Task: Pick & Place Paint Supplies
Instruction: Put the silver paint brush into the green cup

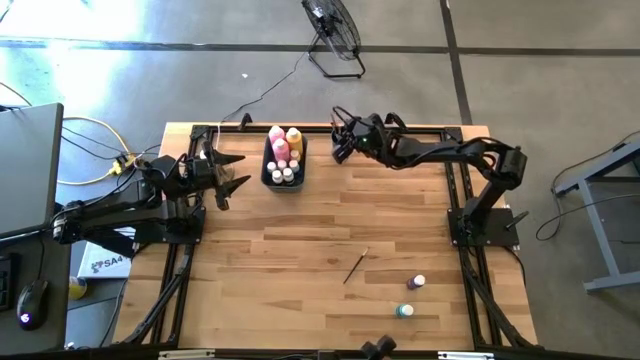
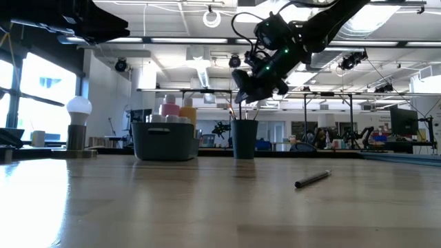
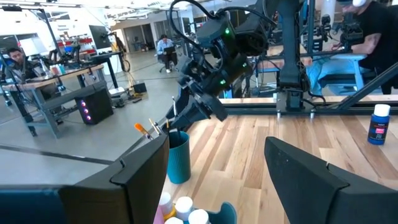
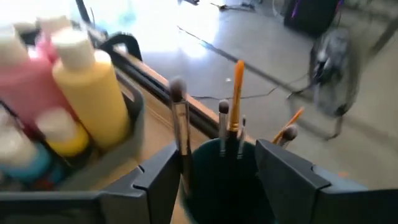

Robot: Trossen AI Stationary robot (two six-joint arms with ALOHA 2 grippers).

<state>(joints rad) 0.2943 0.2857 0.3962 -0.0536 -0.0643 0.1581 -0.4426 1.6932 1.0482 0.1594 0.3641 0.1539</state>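
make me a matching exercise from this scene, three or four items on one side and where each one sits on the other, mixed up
Items:
1. yellow squeeze bottle
2. loose paintbrush
3. right end effector
4. teal cup

Places:
A. lying flat on the bare table
B. above the cup of brushes
C. standing in the dark bin
D. on the table beside the bin

Pairs: 1-C, 2-A, 3-B, 4-D

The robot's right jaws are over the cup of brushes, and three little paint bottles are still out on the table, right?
Almost. The right gripper does hang over the brush cup, jaws open. But the high view shows only two small bottles loose on the table: a purple one and a teal one. A paintbrush lies there too.
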